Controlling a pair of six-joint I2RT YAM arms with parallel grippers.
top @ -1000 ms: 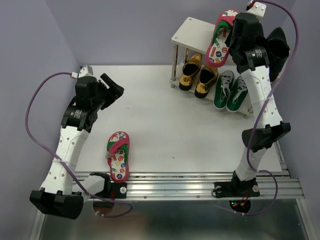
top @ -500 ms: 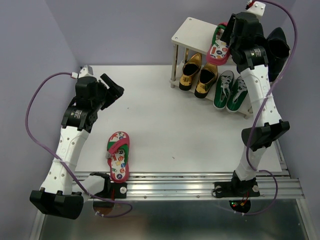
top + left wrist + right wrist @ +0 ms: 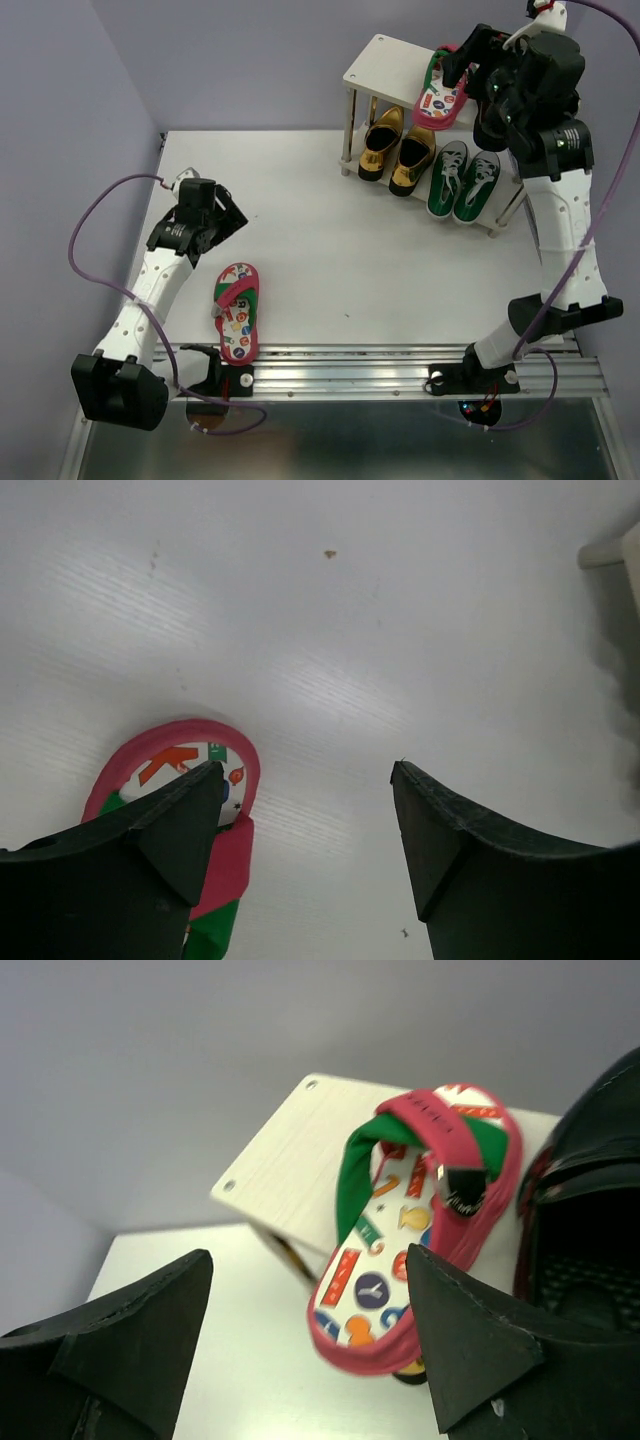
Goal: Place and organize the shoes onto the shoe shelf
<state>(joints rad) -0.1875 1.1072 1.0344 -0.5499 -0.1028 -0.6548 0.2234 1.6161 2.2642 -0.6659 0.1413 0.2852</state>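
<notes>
One red-pink flip-flop [image 3: 440, 95] [image 3: 410, 1250] lies on the shoe shelf's cream top board [image 3: 385, 65] [image 3: 290, 1165], its heel overhanging the front edge. My right gripper [image 3: 458, 62] [image 3: 308, 1255] hangs open just above it, holding nothing. Beside it on the board stands a black loafer [image 3: 585, 1230]. Gold loafers [image 3: 395, 150] and green sneakers [image 3: 462, 180] sit on the shelf's lower board. The other flip-flop [image 3: 237, 312] [image 3: 200, 770] lies on the table near the front edge. My left gripper [image 3: 232, 215] [image 3: 305, 780] is open, just behind and above it, its left finger partly covering it.
The white table ends at a metal rail [image 3: 380, 365] in front, where both arm bases are bolted. Purple walls close in the left and back. The shelf's thin legs [image 3: 350, 130] stand at the table's back right.
My right gripper opened and let go of the flip-flop, which now rests on the shelf top, and the arm drew back to the right. My left arm dropped toward the table flip-flop.
</notes>
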